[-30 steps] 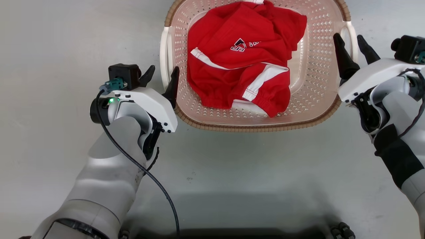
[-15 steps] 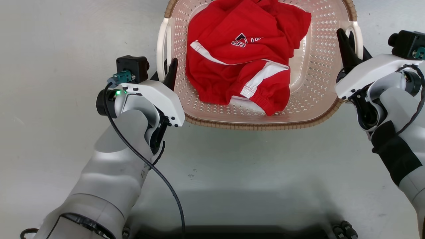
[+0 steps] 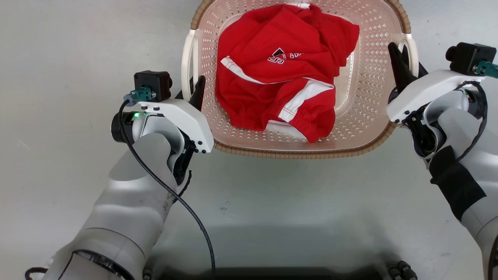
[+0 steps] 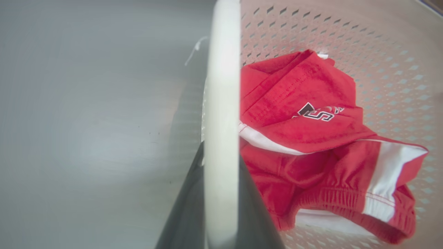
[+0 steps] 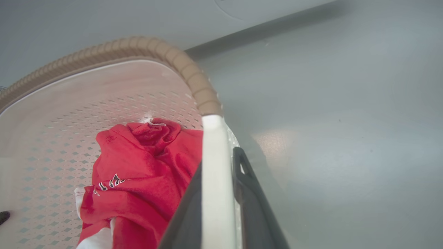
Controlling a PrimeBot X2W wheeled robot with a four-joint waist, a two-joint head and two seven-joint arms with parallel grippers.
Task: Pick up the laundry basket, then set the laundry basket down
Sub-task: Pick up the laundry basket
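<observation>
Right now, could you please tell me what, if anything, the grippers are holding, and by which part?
Both hold the pale pink perforated plastic laundry basket: the left gripper clamps its left white side handle, the right gripper its right white side handle.

laundry basket (image 3: 288,152): far rim cut off | white handle (image 4: 221,103): blurred
</observation>
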